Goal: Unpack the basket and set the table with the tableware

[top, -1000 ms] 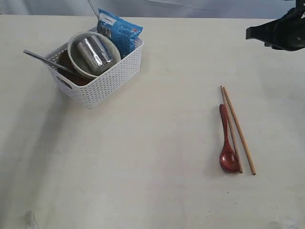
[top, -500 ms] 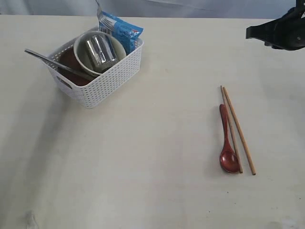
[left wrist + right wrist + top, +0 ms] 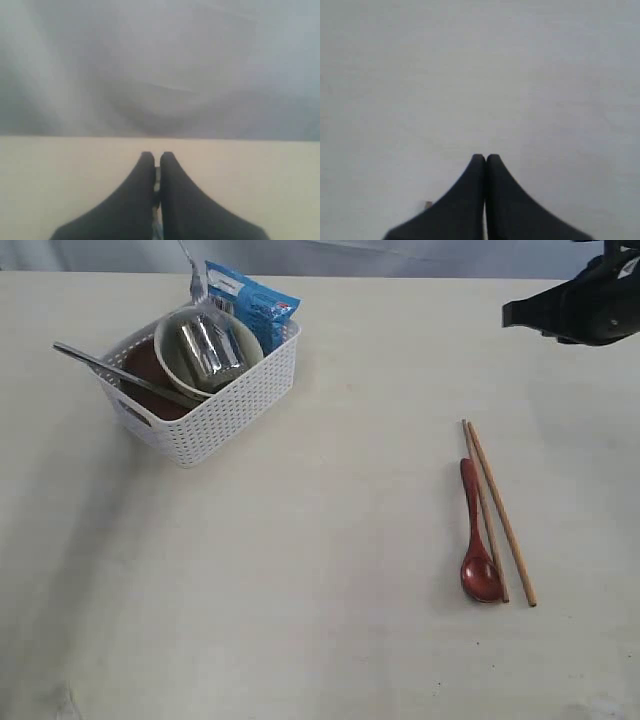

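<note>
Exterior view: spoon (image 3: 478, 545) & chopsticks (image 3: 499, 512) laid out, 2 items; fork (image 3: 196, 282) clamped by left gripper (image 3: 156, 158); right gripper (image 3: 485, 158) closed, empty; rest left in basket (image 3: 220, 410).

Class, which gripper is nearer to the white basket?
Left. The left gripper holds the fork whose tines hang at the basket; the right gripper is far to its right, beyond the chopsticks.

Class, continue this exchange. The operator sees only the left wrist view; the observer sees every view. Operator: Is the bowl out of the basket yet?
Observer: No, the bowl sits in the basket, with the cup inside it.
Operator: What is laid out?
Observer: The spoon and chopsticks lie side by side on the table.
Operator: Is the right gripper busy?
Observer: No, it is shut on nothing.
</note>
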Controlling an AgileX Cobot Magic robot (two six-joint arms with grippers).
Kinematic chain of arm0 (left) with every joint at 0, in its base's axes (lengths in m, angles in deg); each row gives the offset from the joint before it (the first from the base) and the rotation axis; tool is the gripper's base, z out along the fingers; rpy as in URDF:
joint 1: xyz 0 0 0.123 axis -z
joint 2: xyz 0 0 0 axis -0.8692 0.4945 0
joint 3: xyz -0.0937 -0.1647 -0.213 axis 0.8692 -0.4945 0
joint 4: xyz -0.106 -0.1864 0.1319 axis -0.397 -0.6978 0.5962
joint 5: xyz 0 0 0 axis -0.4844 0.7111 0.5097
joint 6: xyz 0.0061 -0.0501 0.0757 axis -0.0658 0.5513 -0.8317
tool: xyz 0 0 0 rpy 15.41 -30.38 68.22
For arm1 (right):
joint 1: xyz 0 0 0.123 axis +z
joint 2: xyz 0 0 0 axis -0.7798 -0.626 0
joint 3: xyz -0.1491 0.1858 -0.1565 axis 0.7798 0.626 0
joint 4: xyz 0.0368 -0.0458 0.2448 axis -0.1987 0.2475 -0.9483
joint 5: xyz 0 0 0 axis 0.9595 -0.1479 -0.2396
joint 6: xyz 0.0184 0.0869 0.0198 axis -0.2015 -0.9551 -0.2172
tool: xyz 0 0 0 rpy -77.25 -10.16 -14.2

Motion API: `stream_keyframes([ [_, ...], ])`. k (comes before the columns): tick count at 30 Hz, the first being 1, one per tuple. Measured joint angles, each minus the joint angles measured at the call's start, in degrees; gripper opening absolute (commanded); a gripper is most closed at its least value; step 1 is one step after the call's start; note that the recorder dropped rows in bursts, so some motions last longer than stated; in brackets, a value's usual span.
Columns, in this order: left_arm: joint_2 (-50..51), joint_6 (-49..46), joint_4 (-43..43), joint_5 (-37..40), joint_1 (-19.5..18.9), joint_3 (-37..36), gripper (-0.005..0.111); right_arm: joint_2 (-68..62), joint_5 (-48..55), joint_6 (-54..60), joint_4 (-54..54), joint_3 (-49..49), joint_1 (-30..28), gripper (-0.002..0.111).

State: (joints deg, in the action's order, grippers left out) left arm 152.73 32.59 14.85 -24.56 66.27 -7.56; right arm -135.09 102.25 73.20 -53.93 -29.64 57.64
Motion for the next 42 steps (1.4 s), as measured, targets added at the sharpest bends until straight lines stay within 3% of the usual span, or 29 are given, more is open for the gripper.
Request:
stream_keyframes([
  [5,-7.5,-1.3,-0.3,-0.8,0.0,-9.6,0.0,0.0,0.4,2.1,0.0,0.0,8.3,0.0],
  [13,-19.4,-3.7,-0.1,2.6,0.6,-17.7,0.0,1.9,2.6,3.5,-0.7,0.0,19.8,0.002],
  [15,-21.6,-3.8,0.0,4.4,1.4,-18.0,0.0,3.4,2.6,3.6,-2.2,0.0,22.0,0.014],
  [20,-23.9,-3.8,-0.1,6.5,5.6,-18.0,0.0,7.9,2.1,4.1,-4.7,0.0,28.7,0.062],
  [21,-24.0,-3.8,-0.1,6.8,6.7,-18.0,0.0,8.6,1.7,4.2,-4.9,0.0,30.3,0.065],
  [29,-24.0,-3.8,-1.2,10.7,12.8,-18.0,0.0,9.7,-7.2,4.2,-5.0,0.0,40.3,0.056],
  [36,-24.0,-4.4,-2.5,12.6,13.5,-18.0,0.0,9.7,-12.8,4.1,-5.1,0.0,41.2,0.056],
  [42,-24.0,-13.3,-11.9,13.1,13.6,-18.0,0.0,8.6,-14.7,3.1,-5.8,0.0,41.4,0.056],
])
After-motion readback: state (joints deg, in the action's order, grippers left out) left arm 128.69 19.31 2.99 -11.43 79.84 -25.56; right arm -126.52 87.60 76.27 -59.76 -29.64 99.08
